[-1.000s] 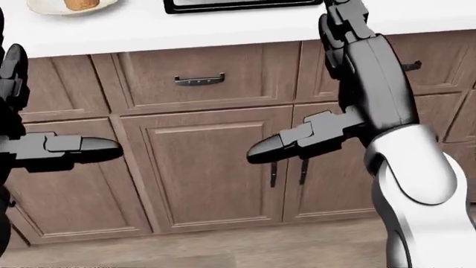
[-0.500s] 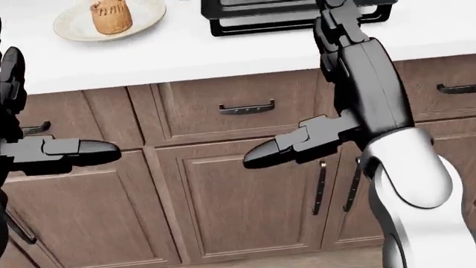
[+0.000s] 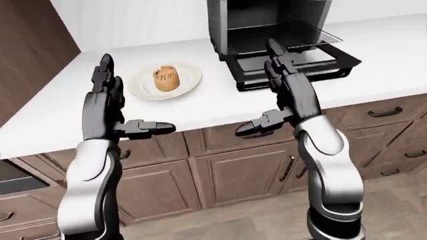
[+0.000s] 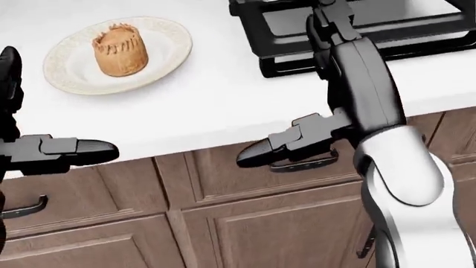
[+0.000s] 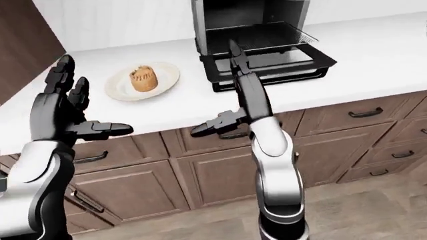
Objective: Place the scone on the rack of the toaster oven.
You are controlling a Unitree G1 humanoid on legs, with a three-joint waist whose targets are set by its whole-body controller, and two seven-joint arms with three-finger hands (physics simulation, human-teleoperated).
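The scone (image 4: pixel 120 48) stands upright on its plate (image 4: pixel 71 75) on the bench (image 4: pixel 216 106), left of the oven (image 3: pixel 267 30), whose door hangs open with the rack (image 3: pixel 294 42) showing. Both hands are spread and empty. The left hand (image 3: pixel 106 97) hovers just left of the plate; the right hand (image 3: pixel 280 65) is raised before the oven. The left looks nearer the scone, which has no clear long axis.
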